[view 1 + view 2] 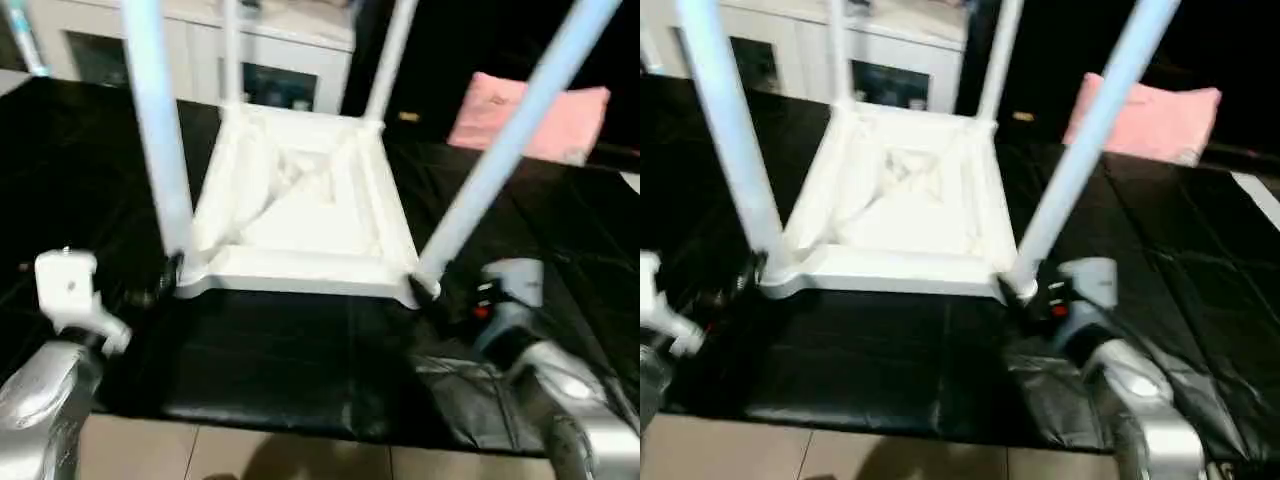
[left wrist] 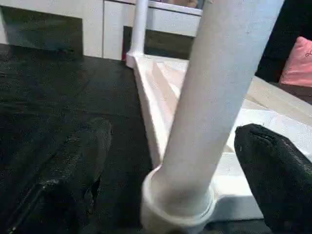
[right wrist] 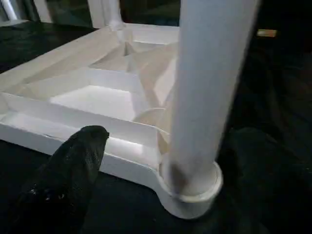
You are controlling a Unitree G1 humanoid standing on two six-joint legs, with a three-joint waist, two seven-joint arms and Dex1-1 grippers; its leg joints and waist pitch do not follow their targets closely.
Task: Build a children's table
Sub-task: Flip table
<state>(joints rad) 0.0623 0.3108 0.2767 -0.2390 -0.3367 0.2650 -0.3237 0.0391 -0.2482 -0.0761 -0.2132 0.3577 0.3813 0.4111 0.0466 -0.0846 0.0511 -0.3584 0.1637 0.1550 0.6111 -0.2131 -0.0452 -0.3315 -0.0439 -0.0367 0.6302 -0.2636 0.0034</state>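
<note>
an upside-down white tabletop (image 1: pixel 300 215) lies on a black mat (image 1: pixel 280 360) with all four legs (image 1: pixel 155 120) socketed upright, both grippers, left (image 2: pixel 170 161) and right (image 3: pixel 146 165), spread wide around the near legs, likely seating them before flipping.

Head pair: look forward and down from above the forearms; tabletop (image 1: pixel 300 215) upper centre of frame, right eye shifts it leftward.
Left wrist: low, very close to near-left leg (image 2: pixel 214 97), frame centre.
Right wrist: low, close to near-right leg (image 3: pixel 204 83), frame right.
Shared: upturned tabletop, its legs.
</note>
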